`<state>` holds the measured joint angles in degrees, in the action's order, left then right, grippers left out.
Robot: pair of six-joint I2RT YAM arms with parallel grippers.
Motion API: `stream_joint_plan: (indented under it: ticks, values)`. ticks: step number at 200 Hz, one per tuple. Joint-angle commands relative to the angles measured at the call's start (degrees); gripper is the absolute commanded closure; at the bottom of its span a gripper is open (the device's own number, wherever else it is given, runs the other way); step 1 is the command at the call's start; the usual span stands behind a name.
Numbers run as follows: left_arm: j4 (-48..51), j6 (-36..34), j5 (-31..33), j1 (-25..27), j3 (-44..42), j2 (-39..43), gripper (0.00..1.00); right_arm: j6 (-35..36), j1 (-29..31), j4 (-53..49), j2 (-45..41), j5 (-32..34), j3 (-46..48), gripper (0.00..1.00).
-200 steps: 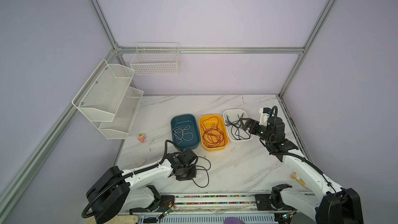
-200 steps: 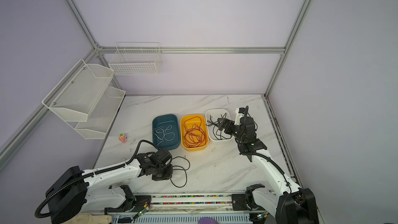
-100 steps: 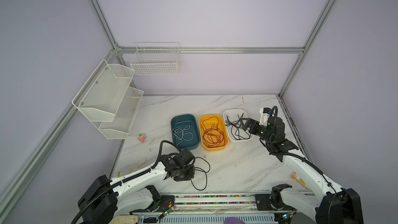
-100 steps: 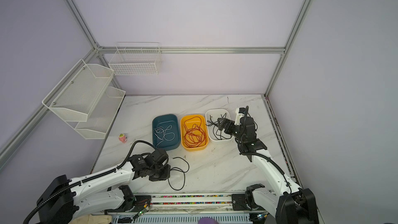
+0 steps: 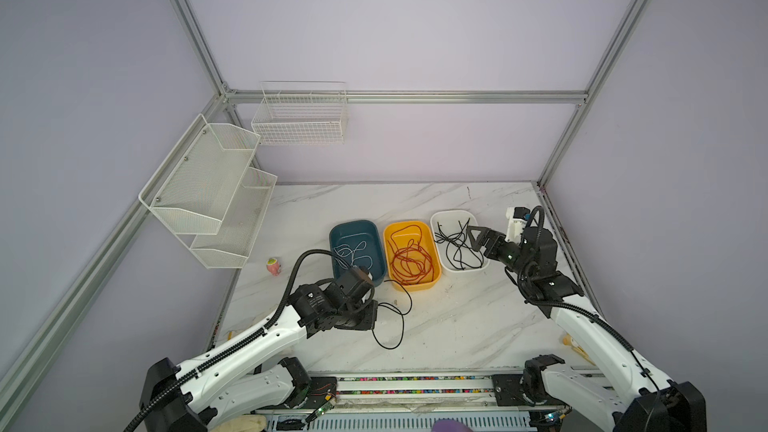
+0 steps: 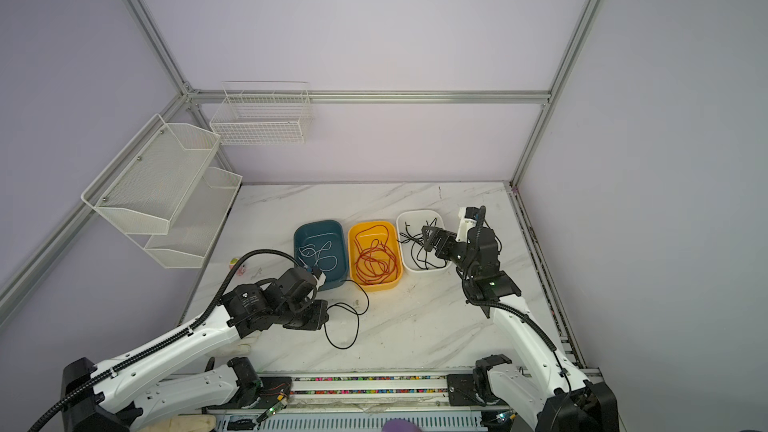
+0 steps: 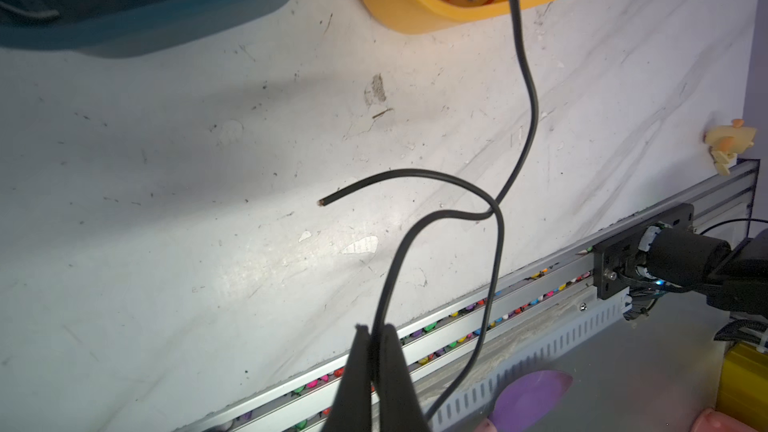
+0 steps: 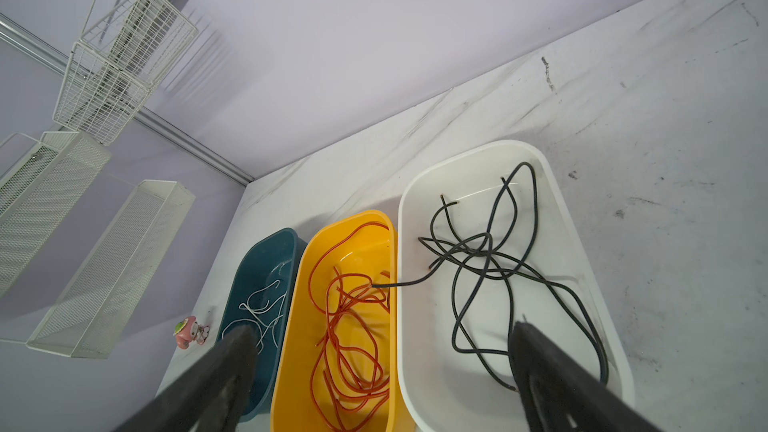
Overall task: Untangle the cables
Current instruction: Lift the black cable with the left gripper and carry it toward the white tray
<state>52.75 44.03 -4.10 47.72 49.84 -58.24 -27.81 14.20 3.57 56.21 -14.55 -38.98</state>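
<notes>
Where everything sits: marble table (image 5: 457, 326), 3 bins in a row near its middle.
Right gripper (image 5: 471, 238): jaws spread wide, empty, hovering over the white bin (image 8: 432, 367).
Left gripper (image 7: 374, 338): pinched on a black cable (image 7: 535, 114) that loops loose over the table before the bins.
White bin: tangled black cables (image 8: 478, 249), 1 end poking into the yellow bin (image 8: 301, 309).
Yellow bin: orange cables (image 8: 353, 297).
Teal bin (image 8: 266, 251): white cables (image 8: 257, 309).
</notes>
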Motion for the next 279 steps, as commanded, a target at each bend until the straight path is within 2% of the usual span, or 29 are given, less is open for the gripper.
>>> stream_joint_plan:
  ticks: [1,48,80,133,206,279]
  values:
    - [3.5,-4.7,2.8,0.3,9.1,-0.7,1.0,-0.1,0.3,-2.5,-2.5,1.5,-1.9,0.02]
    - [6.1,-10.8,6.3,0.3,20.8,-5.2,1.0,-4.5,0.3,-3.4,-9.7,2.3,-0.4,0.02]
    - [5.2,-14.4,8.9,0.3,28.4,-9.6,1.0,-4.7,0.3,-7.7,-12.7,2.3,-2.4,0.02]
    - [0.3,-17.8,7.6,0.3,38.9,-17.5,1.0,-3.7,0.2,-16.4,-19.0,6.4,-7.5,0.02]
    - [-3.4,-20.6,4.1,0.3,51.0,-31.2,1.0,3.7,0.3,-29.7,-26.7,17.4,-15.4,0.02]
    - [-5.6,-23.7,2.8,0.3,58.4,-41.6,1.0,7.1,0.3,-33.8,-31.1,21.8,-13.5,0.02]
